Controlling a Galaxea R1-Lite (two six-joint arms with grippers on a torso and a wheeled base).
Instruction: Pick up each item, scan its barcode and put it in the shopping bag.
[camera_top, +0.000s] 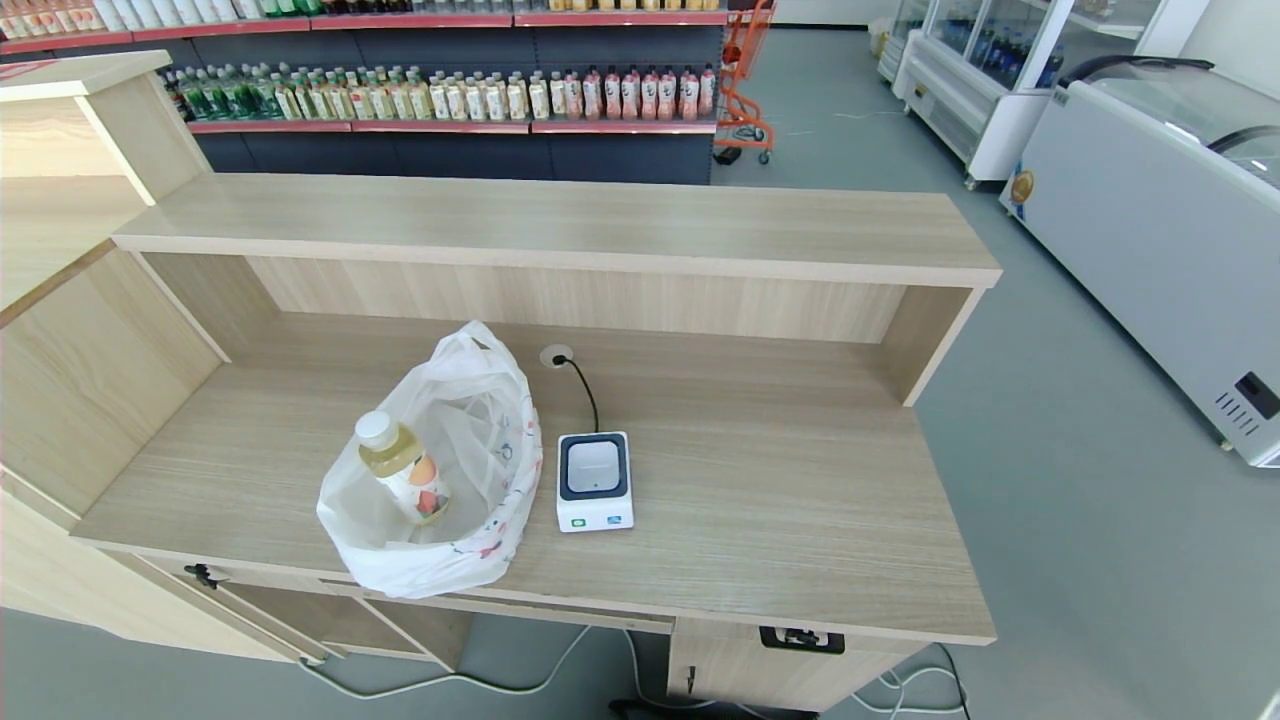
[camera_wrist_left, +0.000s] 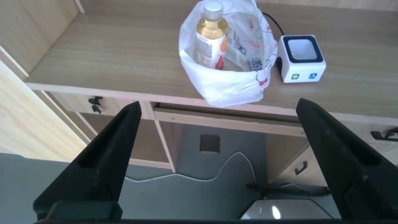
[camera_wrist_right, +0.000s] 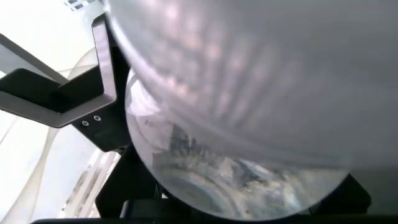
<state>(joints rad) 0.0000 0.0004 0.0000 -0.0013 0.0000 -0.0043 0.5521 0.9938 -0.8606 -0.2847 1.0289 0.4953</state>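
Left gripper (camera_wrist_left: 217, 180): fingers (camera_wrist_left: 99, 168) spread wide, nothing between them. It is held off the near edge of the counter (camera_top: 780, 500), apart from everything on it.

Right gripper: half closed, most likely on something it is holding. Its wrist view has a blurred grey rounded surface (camera_wrist_right: 249, 74) close up, with black frame parts (camera_wrist_right: 56, 93) beside it; what the surface is cannot be made out.

Bag (camera_top: 480, 560): white thin plastic with a small printed pattern, mouth open upward. It stands on the counter near the front edge, left of centre.

Bottle (camera_top: 400, 470): inside the bag, tilted, white cap up. Pale yellow liquid, white label with orange. Neck and cap rise above the bag's rim.

Scanner (camera_top: 594, 480): small white box with a dark window on top, flat on the counter just beside the bag, on its right. A black cable (camera_top: 585, 390) runs from its back to a round grommet (camera_top: 556, 354) farther back on the counter.

Behind the counter: shelves (camera_top: 450, 95) with rows of bottles, an orange cart (camera_top: 745, 90), and freezers (camera_top: 1150, 220) at the right.
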